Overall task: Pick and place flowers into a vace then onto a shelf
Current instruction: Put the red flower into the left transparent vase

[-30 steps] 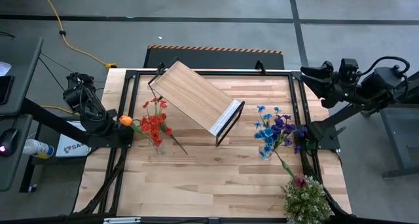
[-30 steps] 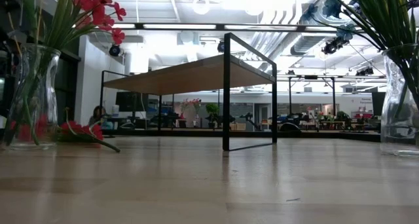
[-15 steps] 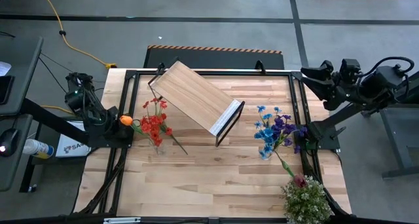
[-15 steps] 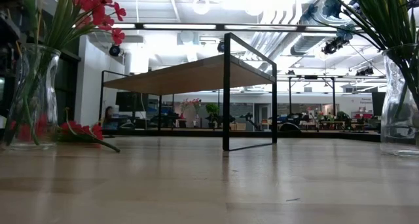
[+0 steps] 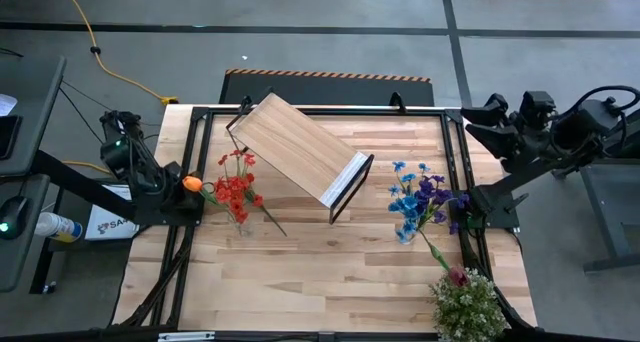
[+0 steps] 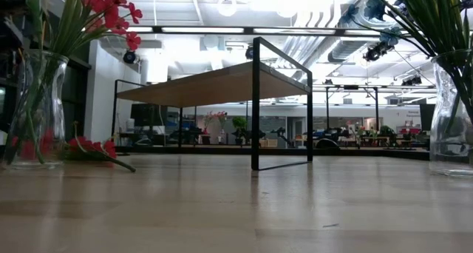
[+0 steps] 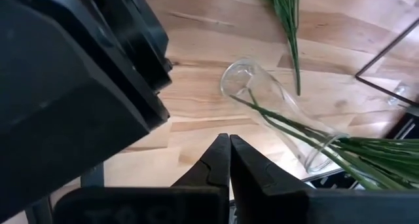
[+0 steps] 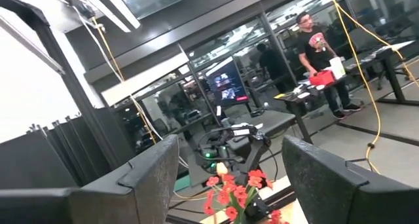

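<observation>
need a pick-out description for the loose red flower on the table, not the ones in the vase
Start at the wooden shelf lying askew on the table, then go to the clear vase of red flowers on its left side. The loose red flower lies flat on the tabletop right beside that vase, its stem running diagonally away from it. Unlike its neighbours, it is lying down, outside the vase.

Flowers (image 5: 235,187) in vases flank the shelf (image 5: 295,147).

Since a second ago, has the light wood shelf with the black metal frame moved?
No. In the high view the light wood shelf lies at the same angle, its corner as close to the glass vase of red flowers as before.
</observation>
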### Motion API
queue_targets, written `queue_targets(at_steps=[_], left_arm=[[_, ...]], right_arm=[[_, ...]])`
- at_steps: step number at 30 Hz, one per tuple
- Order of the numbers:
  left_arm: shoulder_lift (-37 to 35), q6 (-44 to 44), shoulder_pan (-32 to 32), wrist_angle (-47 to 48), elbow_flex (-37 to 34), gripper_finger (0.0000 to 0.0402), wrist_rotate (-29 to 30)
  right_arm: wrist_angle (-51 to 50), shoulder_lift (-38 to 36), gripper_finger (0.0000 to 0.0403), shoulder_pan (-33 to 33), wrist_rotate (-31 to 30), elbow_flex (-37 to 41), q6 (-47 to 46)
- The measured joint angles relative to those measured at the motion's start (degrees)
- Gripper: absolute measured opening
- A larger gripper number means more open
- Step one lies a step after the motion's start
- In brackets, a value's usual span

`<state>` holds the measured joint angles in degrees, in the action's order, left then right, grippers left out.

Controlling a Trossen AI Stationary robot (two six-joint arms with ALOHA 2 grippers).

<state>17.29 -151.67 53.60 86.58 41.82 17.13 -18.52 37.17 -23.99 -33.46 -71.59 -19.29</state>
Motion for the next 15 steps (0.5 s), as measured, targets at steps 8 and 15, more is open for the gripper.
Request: queue_targets(at_steps=[8,15], left_arm=[[-0.42,2.78,0.02,-0.84,0.14,0.0045,-1.38],[-0.42,6.13,0.04,-1.99,0.14,0.0044,-3.07]], right_arm=[[0.36,0.00,0.0261,0.00,2.55,0.00,-0.11],[3.10,0.00,0.0261,0.00,7.19,0.00,0.01]])
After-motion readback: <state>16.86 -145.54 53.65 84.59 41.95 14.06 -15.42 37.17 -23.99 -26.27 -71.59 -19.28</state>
